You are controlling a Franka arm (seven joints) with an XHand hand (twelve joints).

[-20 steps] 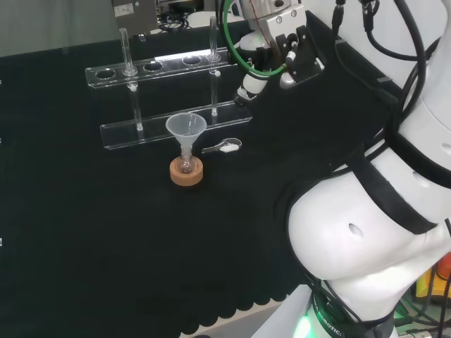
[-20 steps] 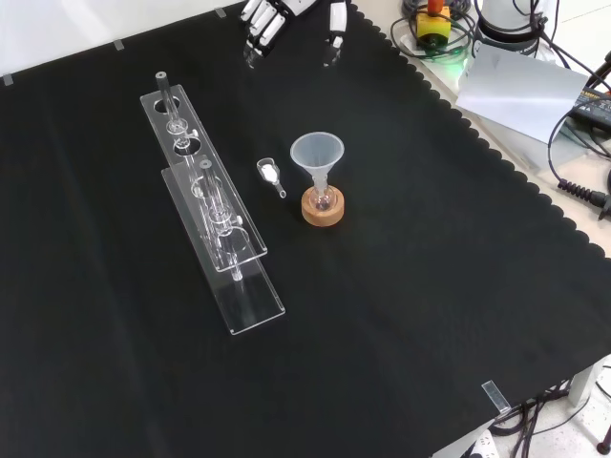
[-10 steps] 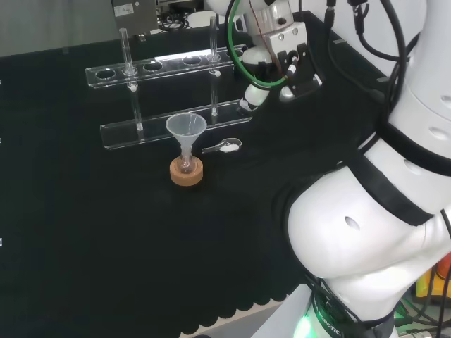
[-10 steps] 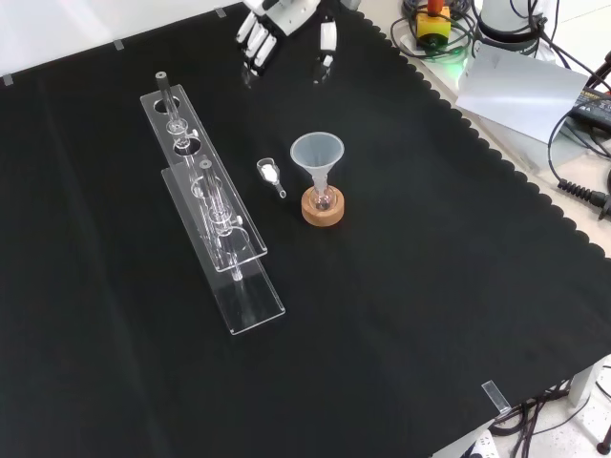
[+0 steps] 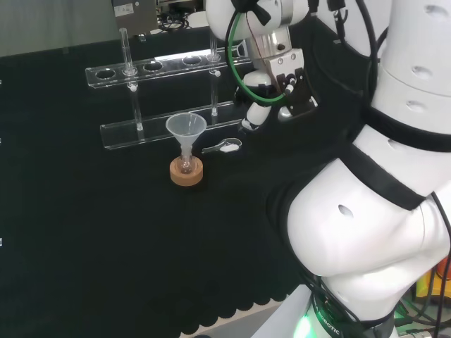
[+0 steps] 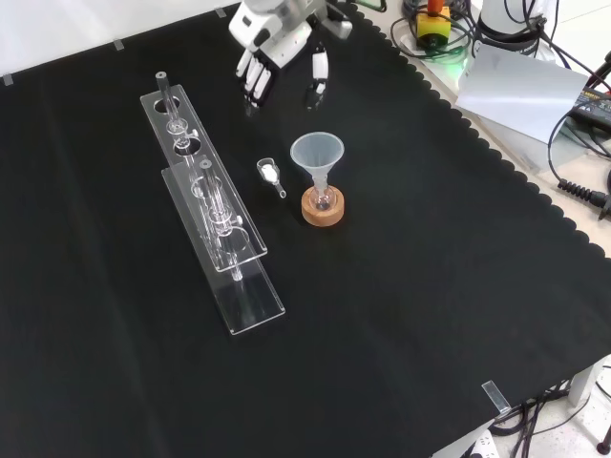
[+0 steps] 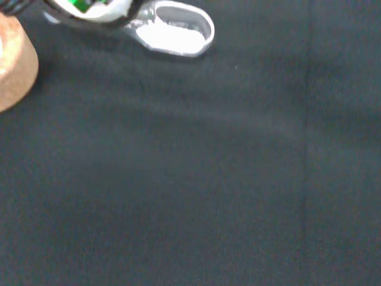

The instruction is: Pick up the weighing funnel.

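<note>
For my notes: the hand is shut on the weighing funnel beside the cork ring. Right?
No. The front view shows the hand open, apart from the weighing funnel, which lies on the cloth beside the cork ring.

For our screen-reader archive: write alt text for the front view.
The hand hangs open at the view's top over the black cloth, apart from the weighing funnel lying between a clear tube rack and the funnel standing in its flask on a cork ring.
</note>
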